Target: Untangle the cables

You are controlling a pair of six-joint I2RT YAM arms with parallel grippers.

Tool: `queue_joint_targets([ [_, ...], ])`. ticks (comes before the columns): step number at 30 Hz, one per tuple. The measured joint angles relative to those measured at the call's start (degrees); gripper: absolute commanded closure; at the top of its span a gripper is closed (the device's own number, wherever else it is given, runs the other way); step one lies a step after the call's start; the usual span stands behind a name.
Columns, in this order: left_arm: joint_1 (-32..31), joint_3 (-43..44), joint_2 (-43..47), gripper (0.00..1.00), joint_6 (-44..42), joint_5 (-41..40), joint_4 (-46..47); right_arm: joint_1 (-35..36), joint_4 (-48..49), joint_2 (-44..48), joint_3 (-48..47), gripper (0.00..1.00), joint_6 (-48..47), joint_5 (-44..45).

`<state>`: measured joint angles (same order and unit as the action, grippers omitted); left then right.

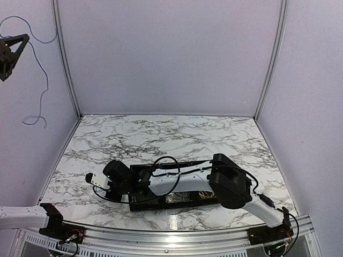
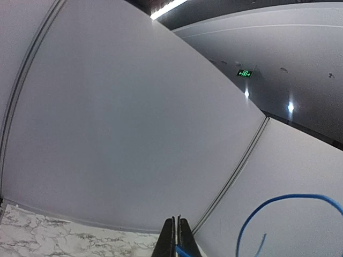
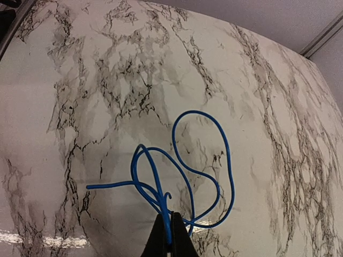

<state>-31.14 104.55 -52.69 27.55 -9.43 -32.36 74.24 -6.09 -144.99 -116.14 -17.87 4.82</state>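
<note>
**Two blue strands held apart, one per gripper**

The left gripper point(image 2: 176, 224) is lifted high off the table, its jaws pressed together on the hanging blue cable point(image 1: 46, 80). The strand leaves the fingertips and curls in an open arc to the gripper's right, then trails down below it along the wall. I judge the height is deliberate: a lifted strand drops free of anything it was looped through.

The right gripper point(image 3: 170, 217) is low over the marble table point(image 1: 161, 134), reached far across to the left side. Its jaws are closed narrow on the coiled blue cable point(image 3: 229, 166). That cable fans out ahead of the fingertips in overlapping loops lying flat on the marble, with one loose end pointing off to the gripper's left. Pinching where the loops cross probably gives a hold from which to draw the coil open.

Behind the right gripper, under its forearm, sits a black tray point(image 1: 144, 203) with yellow cables point(image 1: 206, 195) showing inside.

Count: two grippers, both gripping. Two blue strands, one each, and they appear separate, though I cannot rule out a hidden join. The number of yellow cables cannot be told under the arm. No dark grey cable can be picked out.
</note>
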Motion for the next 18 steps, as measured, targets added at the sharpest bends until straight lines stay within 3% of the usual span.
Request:
queue_joint_targets([
  [3,0.0,2.4,-0.1,1.0,-1.4,0.0,0.7,0.1,0.0,0.0,0.0,0.98,0.0,0.2],
  [7,0.0,-1.6,0.5,1.0,-1.8,0.0,1.0,0.1,0.0,0.3,0.0,0.66,-0.9,0.1],
  [10,0.0,-6.7,0.4,1.0,-1.7,0.2,0.7,0.1,-0.4,2.5,0.7,0.52,-3.3,-1.2],
  [18,0.0,-15.2,-1.0,1.0,-2.3,3.0,1.0,-0.4,-2.6,22.9,10.1,0.39,-8.8,-4.7],
])
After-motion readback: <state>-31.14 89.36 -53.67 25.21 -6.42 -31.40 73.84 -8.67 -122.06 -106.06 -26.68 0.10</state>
